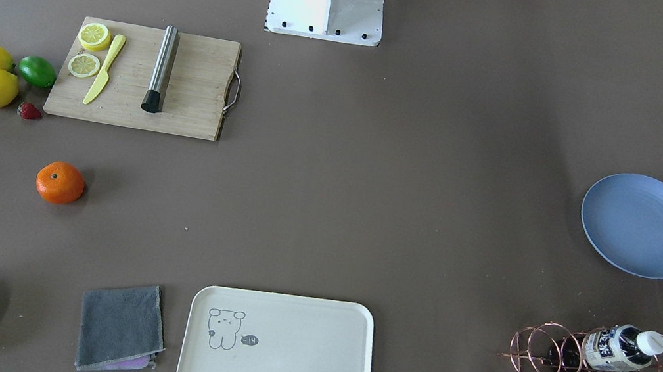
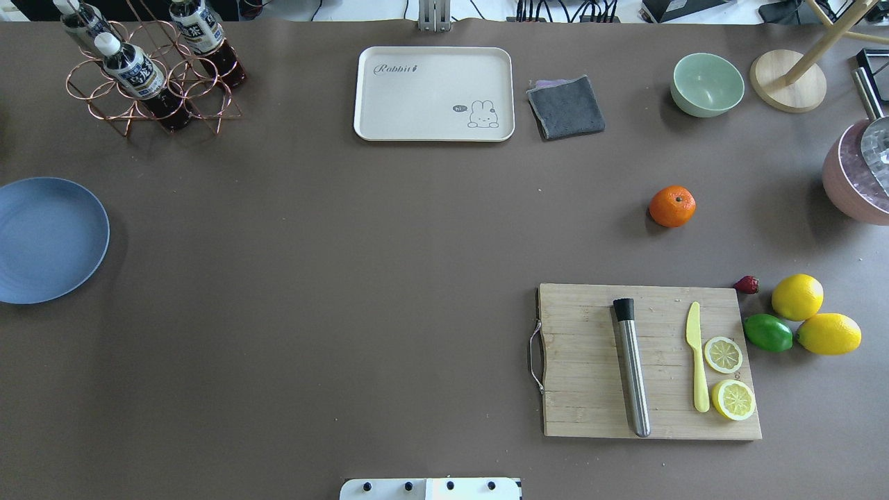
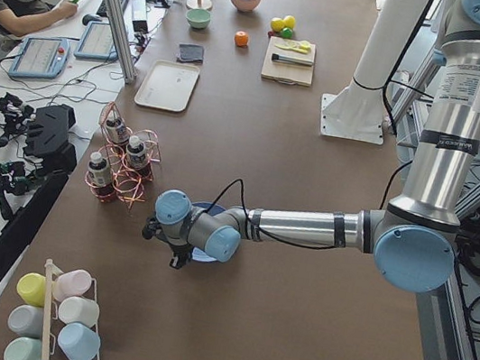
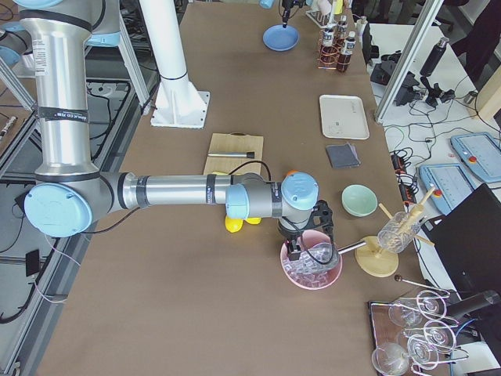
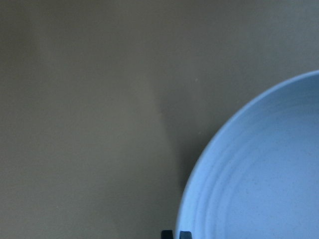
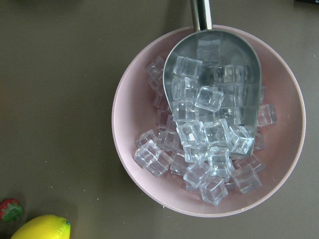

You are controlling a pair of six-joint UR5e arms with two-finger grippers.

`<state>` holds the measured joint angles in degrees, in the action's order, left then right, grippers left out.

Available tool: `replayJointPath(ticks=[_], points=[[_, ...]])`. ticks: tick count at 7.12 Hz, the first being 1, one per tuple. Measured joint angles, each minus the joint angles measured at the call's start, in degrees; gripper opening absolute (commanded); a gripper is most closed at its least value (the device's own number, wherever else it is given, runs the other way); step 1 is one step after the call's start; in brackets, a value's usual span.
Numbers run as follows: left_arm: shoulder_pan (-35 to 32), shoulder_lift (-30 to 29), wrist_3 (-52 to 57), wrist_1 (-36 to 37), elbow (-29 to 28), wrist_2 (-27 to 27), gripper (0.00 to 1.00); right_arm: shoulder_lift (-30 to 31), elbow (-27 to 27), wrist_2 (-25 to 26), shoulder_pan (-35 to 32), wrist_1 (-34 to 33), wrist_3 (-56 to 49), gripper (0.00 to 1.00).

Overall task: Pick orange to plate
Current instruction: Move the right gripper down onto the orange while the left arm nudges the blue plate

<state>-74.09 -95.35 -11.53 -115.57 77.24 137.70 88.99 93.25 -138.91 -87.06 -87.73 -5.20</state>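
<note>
The orange (image 2: 672, 206) lies alone on the brown table, between the cutting board and the grey cloth; it also shows in the front view as the orange (image 1: 60, 183). The blue plate (image 2: 45, 239) sits with nothing on it at the table's far left end. My left gripper (image 5: 176, 234) holds the rim of the plate (image 5: 259, 174), its two dark fingertips close together with the rim between them. My right gripper (image 4: 301, 244) hangs over a pink bowl of ice, well away from the orange. It is open.
A wooden cutting board (image 2: 590, 326) carries a steel cylinder, a yellow knife and lemon slices. Beside it lie two lemons (image 2: 797, 296), a lime (image 2: 767, 332) and a strawberry. Along the far edge stand a cream tray (image 2: 434, 94), a grey cloth (image 2: 566, 106), a green bowl (image 2: 707, 84) and a copper bottle rack (image 2: 149, 73).
</note>
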Motion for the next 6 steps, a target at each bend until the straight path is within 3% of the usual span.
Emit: replayJointPath(ticks=[2,4,6], points=[[2.8,-1.8,-15.7,0.2,9.6,2.4,0.00,-3.4,0.6,-1.2,3.2,0.2,3.3,1.00],[10.6,-5.5,-34.1,0.2,18.4,1.6,0.00,-6.9,2.9,-1.8,8.7,0.3,14.3,1.00],[21.2,-13.1,-50.5,0.2,20.7,-4.7,0.00,-11.0,3.3,-0.9,15.4,1.2,24.2,1.00]])
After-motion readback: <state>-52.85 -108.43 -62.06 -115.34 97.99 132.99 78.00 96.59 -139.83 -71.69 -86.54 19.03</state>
